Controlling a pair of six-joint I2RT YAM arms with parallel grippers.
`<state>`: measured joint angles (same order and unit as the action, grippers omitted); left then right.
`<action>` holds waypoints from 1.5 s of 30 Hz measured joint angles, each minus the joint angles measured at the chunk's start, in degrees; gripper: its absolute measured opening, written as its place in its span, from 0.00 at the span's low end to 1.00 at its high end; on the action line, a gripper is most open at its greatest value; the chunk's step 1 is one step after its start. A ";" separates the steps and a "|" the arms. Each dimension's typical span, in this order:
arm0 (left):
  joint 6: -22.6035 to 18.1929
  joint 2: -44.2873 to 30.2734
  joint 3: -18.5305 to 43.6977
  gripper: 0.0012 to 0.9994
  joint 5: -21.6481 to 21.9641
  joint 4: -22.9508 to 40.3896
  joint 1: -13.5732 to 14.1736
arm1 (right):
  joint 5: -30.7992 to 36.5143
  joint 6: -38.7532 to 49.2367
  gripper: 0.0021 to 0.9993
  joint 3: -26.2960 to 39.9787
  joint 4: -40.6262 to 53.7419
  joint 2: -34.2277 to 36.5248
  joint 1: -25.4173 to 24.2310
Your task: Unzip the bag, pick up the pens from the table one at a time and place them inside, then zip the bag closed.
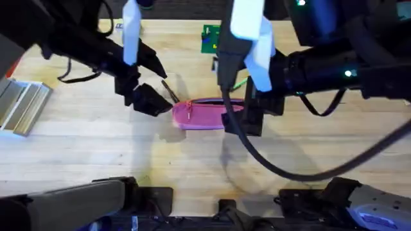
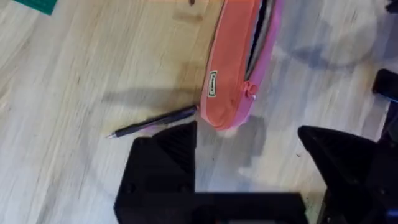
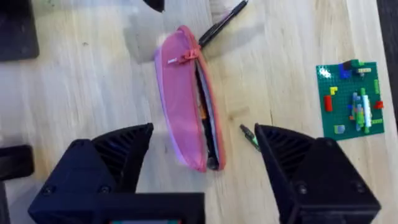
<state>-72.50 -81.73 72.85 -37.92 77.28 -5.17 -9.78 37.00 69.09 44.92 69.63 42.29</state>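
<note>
Both claws hang released: left claw [image 2: 249,162] just left of the pink bag [image 2: 239,68], right claw [image 3: 205,168] straddling it. Mid-frame overhead, the bag lies unzipped on the worktop [image 1: 83,147], black pen [image 2: 152,121] touching its end, green pen [image 3: 250,137] beside it.

Light wood table [image 1: 96,141] w/ plank strips. On it: pink bag [image 1: 200,114] mid-table, black pen [image 3: 222,23] at its end, green pen [image 3: 250,137] beside it, green brick board [image 3: 348,98] farther off.

bag [image 1: 202,114] mid-table [image 1: 96,147] | black pen [image 1: 169,90] at its left end | brick board [image 1: 210,38] behind | second pen [image 3: 250,136] apparently beside bag
</note>
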 joint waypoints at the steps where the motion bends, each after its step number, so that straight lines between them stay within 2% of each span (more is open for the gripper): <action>1: -1.86 0.63 0.31 1.00 -0.52 1.18 -1.45 | 0.32 0.10 1.00 1.26 0.16 1.60 0.00; 4: -3.13 3.03 0.31 1.00 -0.82 1.42 -2.39 | 0.64 0.15 0.98 2.00 0.18 2.56 0.00; 5: -3.53 4.23 0.31 1.00 -0.93 1.46 -2.57 | 0.79 0.32 0.92 2.07 0.20 2.70 0.02; 11: -5.02 10.59 0.38 0.99 -1.52 1.61 -2.64 | 1.05 0.44 0.36 2.13 0.51 2.75 0.02; 13: -5.17 11.23 0.38 0.99 -1.54 1.61 -2.64 | 1.05 0.51 0.10 2.13 0.51 2.75 0.00; 14: -5.19 11.23 0.38 0.99 -1.54 1.63 -2.64 | 1.05 0.40 0.05 2.13 0.53 2.77 0.00; 25: -5.35 11.19 0.38 0.99 -1.52 1.63 -2.64 | 1.07 0.52 0.03 2.22 2.08 3.30 0.00; 37: -5.37 11.17 0.38 0.99 -1.52 1.63 -2.64 | 1.18 1.40 0.03 2.32 3.20 12.95 0.00; 45: -5.37 11.19 0.38 0.99 -1.52 1.63 -2.64 | 2.26 2.50 0.03 2.32 0.23 16.71 0.00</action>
<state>-77.87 -70.54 73.23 -39.44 78.91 -7.81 -7.52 39.50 71.42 45.15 86.34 42.28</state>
